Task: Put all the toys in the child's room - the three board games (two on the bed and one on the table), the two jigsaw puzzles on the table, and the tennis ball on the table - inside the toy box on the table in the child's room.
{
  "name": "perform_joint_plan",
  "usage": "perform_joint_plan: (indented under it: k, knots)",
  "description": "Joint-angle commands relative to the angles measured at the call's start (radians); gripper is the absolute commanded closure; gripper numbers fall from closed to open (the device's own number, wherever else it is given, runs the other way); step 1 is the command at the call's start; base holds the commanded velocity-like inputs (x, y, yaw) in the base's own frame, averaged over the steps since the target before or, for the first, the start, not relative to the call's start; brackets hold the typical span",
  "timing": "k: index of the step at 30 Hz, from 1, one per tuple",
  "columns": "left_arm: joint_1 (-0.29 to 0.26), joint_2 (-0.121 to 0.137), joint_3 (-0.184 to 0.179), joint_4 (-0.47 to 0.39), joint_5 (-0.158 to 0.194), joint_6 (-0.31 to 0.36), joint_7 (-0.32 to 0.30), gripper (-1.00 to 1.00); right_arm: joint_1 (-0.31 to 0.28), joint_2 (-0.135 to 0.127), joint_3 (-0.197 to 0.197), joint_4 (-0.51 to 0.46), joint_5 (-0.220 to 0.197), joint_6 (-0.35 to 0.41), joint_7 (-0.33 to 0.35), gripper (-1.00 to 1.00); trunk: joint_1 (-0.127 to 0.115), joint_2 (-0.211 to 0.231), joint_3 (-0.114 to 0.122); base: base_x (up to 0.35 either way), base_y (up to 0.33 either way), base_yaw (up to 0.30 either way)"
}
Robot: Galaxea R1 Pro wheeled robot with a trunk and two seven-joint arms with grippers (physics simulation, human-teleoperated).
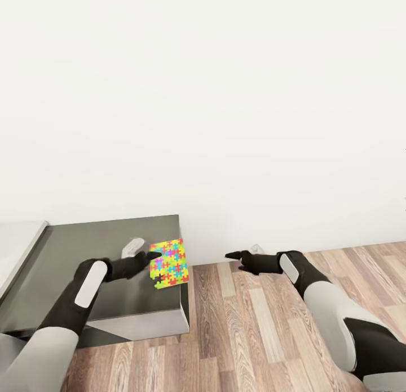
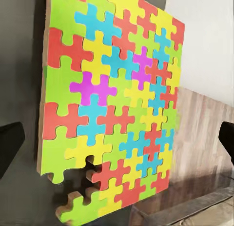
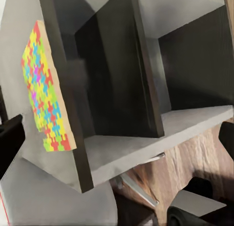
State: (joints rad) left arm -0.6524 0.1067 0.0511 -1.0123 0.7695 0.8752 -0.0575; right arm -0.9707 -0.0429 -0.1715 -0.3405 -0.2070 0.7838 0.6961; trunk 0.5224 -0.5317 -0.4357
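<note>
Presently: left claw (image 1: pixel 151 256) open, fingers either side of jigsaw puzzle (image 1: pixel 170 263) | puzzle flat at counter (image 1: pixel 113 251) corner, overhanging edge | judged light, thin, fairly stiff; interlocked pieces may separate, take by overhanging edge | right claw (image 1: pixel 232 257) over floor (image 1: pixel 254 335), state indeterminable.

A plain white wall (image 1: pixel 203 98) rises above a wood-plank floor (image 1: pixel 254 335), with no baseboard along their junction in even light.
</note>
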Motion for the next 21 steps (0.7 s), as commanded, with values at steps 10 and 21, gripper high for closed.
perform_joint_plan:
  k: [10,21]
  knots:
    - [0.129,-0.024,0.055,-0.414,0.093,0.137,0.191,-1.0,-0.005,0.036,0.0,-0.003,0.001,0.022,0.094,-1.0,0.0,-0.001,-0.001,0.0,0.0,0.0]
    - [0.081,-0.108,0.015,-0.569,0.602,0.172,0.652,-1.0,0.0,0.041,0.076,-0.012,0.035,0.021,0.296,-1.0,0.031,-0.057,-0.026,0.0,0.0,0.0]
